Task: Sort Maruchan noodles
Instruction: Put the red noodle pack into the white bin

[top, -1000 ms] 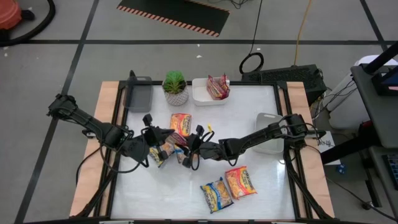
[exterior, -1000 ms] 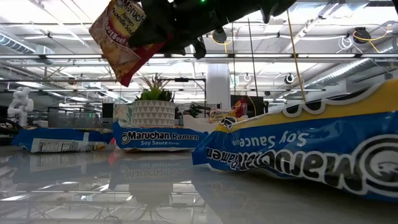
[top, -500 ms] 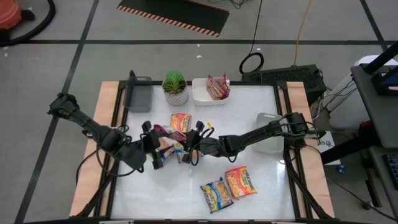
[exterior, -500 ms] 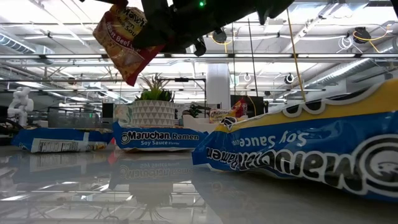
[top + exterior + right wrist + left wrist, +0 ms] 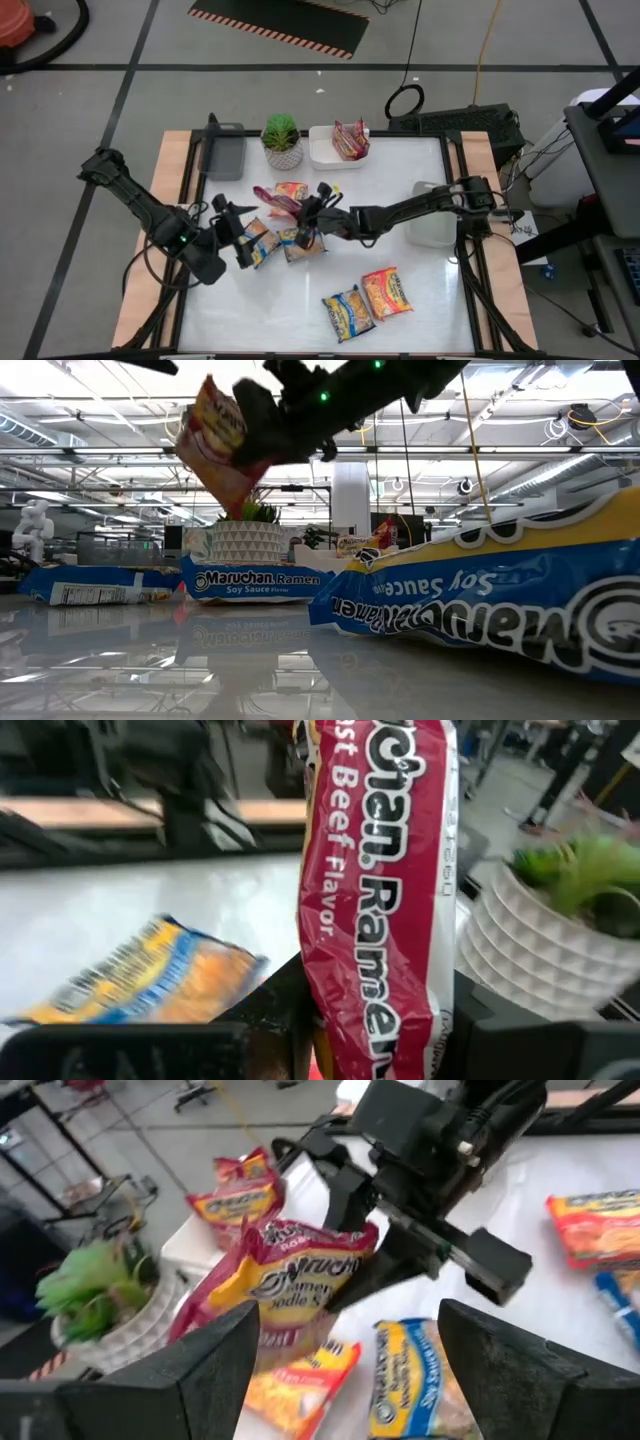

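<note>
My right gripper (image 5: 300,207) is shut on a red-trimmed Maruchan noodle packet (image 5: 272,197) and holds it above the table's middle. My left gripper (image 5: 233,238) stands open just to the left of it, its fingers (image 5: 215,1365) wide apart with nothing between them. Two blue-trimmed packets (image 5: 262,240) (image 5: 300,242) lie flat below them, and an orange one (image 5: 293,189) lies just beyond. Two more packets (image 5: 347,312) (image 5: 388,292) lie near the front edge. Another red-trimmed packet (image 5: 350,138) rests in the white tray (image 5: 322,152) at the back. My right gripper pinches one short end of the red-trimmed packet (image 5: 375,1005) between its two fingers (image 5: 500,1025). The fingers come nearly level from the table's right side. The packet juts out past the fingertips toward the left, tilted and lifted clear of the table (image 5: 222,450).
A potted green plant (image 5: 282,140) stands at the back between a grey tray (image 5: 222,152) and the white tray. Another white tray (image 5: 432,212) sits at the right edge under my right arm. Bare table shows at the near left and at the far right.
My left gripper has opened, let go of the red-trimmed packet and drawn back toward the near left. My right gripper has kept hold of the packet and carried it toward the far edge, turning it more upright.
</note>
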Robot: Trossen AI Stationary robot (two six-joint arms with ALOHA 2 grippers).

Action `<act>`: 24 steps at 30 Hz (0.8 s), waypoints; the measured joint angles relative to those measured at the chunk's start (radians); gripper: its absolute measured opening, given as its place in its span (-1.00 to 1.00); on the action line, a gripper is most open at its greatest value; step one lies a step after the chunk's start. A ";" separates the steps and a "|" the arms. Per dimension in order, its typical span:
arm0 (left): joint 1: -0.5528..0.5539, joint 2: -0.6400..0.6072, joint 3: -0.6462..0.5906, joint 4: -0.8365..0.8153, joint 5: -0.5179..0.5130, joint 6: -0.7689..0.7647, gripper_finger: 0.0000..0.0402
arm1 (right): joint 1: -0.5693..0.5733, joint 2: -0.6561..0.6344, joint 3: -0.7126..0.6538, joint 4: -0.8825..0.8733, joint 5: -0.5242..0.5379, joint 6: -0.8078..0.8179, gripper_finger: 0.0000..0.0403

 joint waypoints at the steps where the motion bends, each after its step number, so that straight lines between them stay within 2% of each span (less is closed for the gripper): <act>1: -0.003 0.000 0.000 -0.030 0.000 -0.030 0.55 | -0.007 -0.010 0.000 -0.036 0.004 0.002 -0.44; 11: -0.054 0.000 0.000 -0.243 0.043 -0.271 0.56 | -0.068 -0.120 0.000 -0.308 0.134 0.023 -0.44; 24: -0.061 0.001 0.000 -0.246 0.115 -0.313 0.56 | -0.087 -0.144 -0.001 -0.329 0.155 0.062 -0.43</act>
